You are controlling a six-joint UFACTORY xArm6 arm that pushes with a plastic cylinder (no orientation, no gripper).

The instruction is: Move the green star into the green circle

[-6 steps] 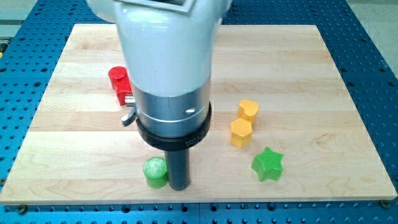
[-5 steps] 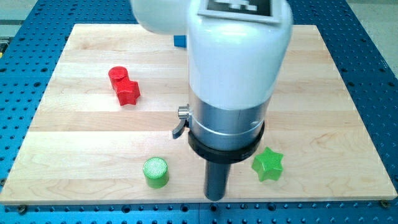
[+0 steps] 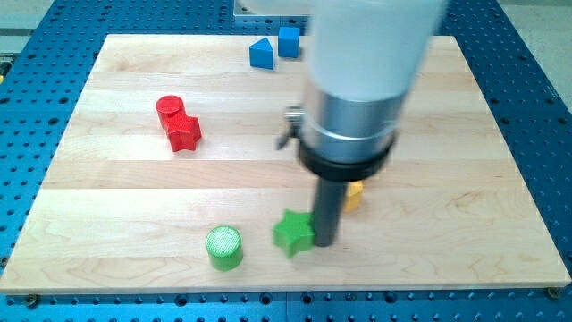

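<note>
Camera view: my tip (image 3: 325, 243) touches the green star (image 3: 293, 233) on its right side; green circle (image 3: 223, 248) lies near, leftward. No gripper fitted. Risk: off-centre contact spins the star past the circle toward the bench (image 3: 107, 206) edge.

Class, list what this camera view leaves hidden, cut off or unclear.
- Yellow block: mostly hidden behind the arm; shape unreadable.
- Arm: upper part cut off by the view's top, blurred.
- My tip and green star: touching or apart, unclear.
</note>
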